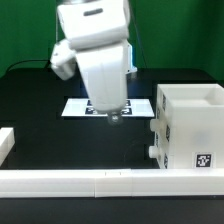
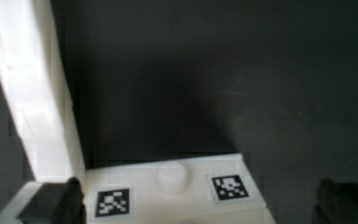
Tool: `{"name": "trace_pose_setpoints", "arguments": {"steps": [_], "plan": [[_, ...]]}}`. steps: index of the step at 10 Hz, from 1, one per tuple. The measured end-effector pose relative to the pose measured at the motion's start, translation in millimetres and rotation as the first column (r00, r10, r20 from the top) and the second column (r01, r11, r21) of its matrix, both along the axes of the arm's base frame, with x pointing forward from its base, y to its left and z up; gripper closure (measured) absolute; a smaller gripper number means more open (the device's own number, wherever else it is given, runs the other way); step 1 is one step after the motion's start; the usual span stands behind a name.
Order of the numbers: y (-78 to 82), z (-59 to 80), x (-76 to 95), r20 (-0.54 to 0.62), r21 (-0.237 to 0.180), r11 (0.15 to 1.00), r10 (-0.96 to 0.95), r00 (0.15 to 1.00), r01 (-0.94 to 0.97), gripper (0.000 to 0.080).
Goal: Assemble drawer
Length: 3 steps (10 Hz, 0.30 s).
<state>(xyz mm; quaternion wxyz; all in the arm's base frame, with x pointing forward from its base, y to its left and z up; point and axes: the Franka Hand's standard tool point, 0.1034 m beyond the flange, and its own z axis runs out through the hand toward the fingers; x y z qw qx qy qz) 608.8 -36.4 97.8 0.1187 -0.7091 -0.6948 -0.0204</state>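
The drawer's tall white housing (image 1: 190,125) stands at the exterior view's right, with a tag on its front face. No separate tray shows. My gripper (image 1: 113,114) hangs low over the table to the left of the housing, apart from it. In the wrist view its two dark fingertips (image 2: 51,205) stand wide apart, so the gripper (image 2: 197,205) is open and empty. Between them, below, lies a white surface with two tags and a round bump (image 2: 172,180). I cannot tell whether this is a tray face or the marker board.
The flat white marker board (image 1: 78,106) lies on the black table behind and under my gripper. A long low white rail (image 1: 100,181) runs along the front edge, with a short white block (image 1: 5,142) at the left. A white strip (image 2: 34,100) runs along one side of the wrist view.
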Motion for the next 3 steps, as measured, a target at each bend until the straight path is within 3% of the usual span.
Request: {"name": "trace_pose_setpoints", "arguments": {"steps": [3], "plan": [[-0.2,-2.1,-0.9,-0.004,0.001,1.0,-0.001,1.0,0.001,0.0151]]}}
